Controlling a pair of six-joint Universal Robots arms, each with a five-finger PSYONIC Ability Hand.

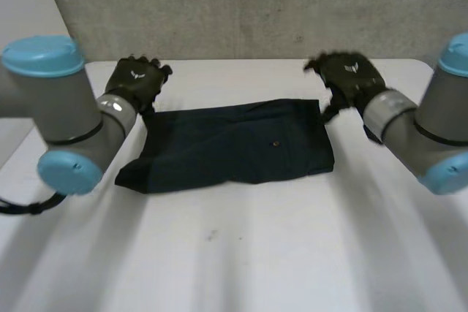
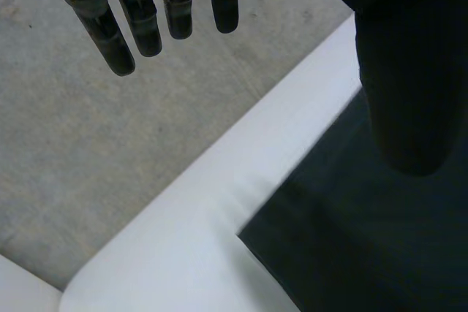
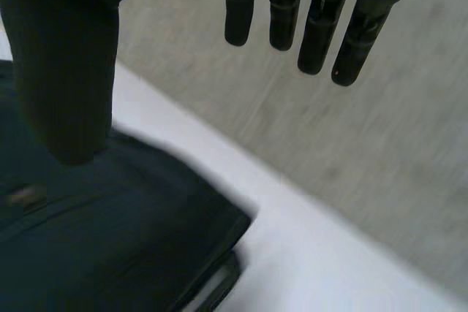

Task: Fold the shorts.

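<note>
White table [image 1: 234, 253] before grey wall [image 1: 241, 5], dark shorts [image 1: 234, 147] flat at centre, left hand [image 1: 135, 82] by one far corner, right hand [image 1: 349, 74] by the other, fingers of both straight, holding nothing.

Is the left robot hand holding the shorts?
No, the left robot hand has straight fingers holding nothing; the shorts lie flat on the table.

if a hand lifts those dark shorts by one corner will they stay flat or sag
Probably sag: the shorts lie limp and flat on the table, with soft creases. Likely light, since the cloth looks thin. A push would probably bunch them rather than slide them whole.
</note>
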